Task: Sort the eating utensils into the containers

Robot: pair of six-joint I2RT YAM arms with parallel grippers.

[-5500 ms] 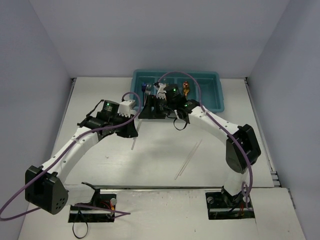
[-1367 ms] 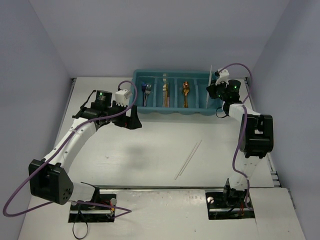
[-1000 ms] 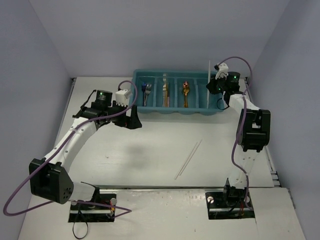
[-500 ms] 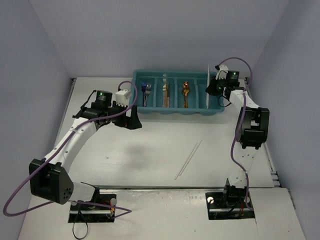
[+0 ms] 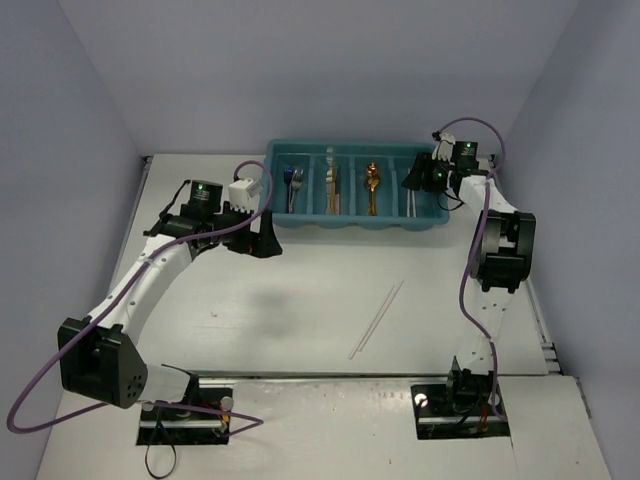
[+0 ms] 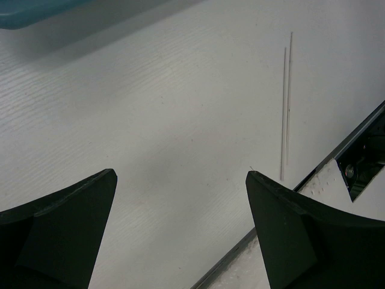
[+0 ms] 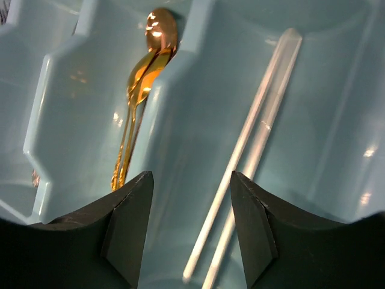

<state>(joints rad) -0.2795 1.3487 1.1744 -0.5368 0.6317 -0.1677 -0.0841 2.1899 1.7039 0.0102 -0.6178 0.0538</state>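
While our right gripper (image 7: 191, 180) hangs spread over chopsticks (image 7: 258, 126) in the tray (image 5: 350, 226), our left gripper (image 6: 180, 176) gapes empty beside it.

Right tool (image 7: 191, 192): jaws shut a second ago, now parted, lowered over the rightmost compartment (image 7: 328, 114).
Pale sticks (image 7: 260, 123): upright in the grip before, now lying flat in that compartment, free of the fingers.
Right arm (image 5: 497, 250): swung from tray's left part to its right end.

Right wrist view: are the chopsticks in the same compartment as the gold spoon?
No, a teal divider separates the chopsticks from the gold spoon in the next compartment.
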